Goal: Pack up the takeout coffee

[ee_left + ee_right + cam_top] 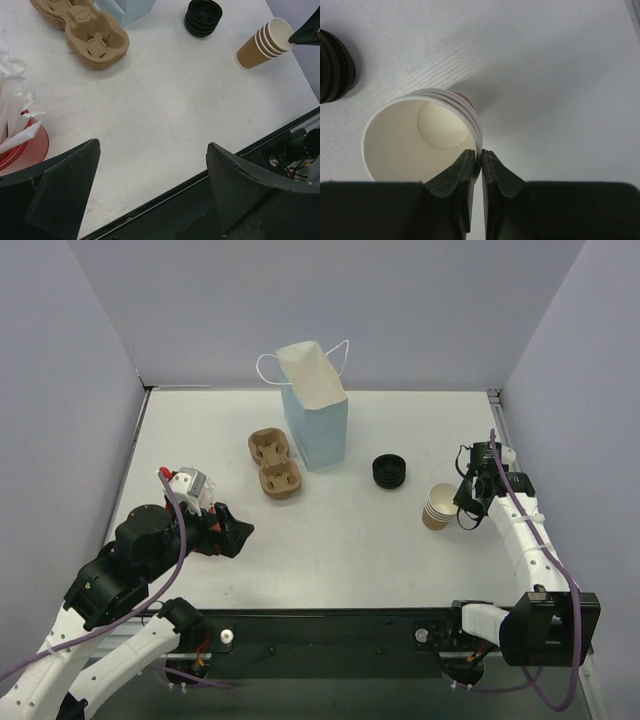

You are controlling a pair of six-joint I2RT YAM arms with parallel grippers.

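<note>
**Pinching the rim: right fingers [470, 167] on the brown paper cups [415, 145]**

Right fingers are clenching on the near rim of the brown paper cups. It's a nested stack, the white inside of the top cup is showing, and the paper wall is sitting squeezed between the two tips. From overhead, that stack is sitting on the right side of the white surface [350, 540]. The black lids [390, 471] are lying in a pile of their own to its left, near the cups but not touching them.

Over on the other side, the left fingers [232, 531] are standing spread wide, released and gripping nothing, hovering above the surface near the front edge. Just beside that arm, the red cup [183, 483] is standing by the left edge, with white paper-wrapped sticks [15, 115] poking out of it.

Toward the back, the tan cup tray [275, 462] is lying flat with both holes facing up. The light blue paper bag [318, 420] is standing upright just to its right, mouth open and white handles up. Whether bag and tray are touching, I cannot tell. The brown paper cups are sitting well apart from both.
</note>
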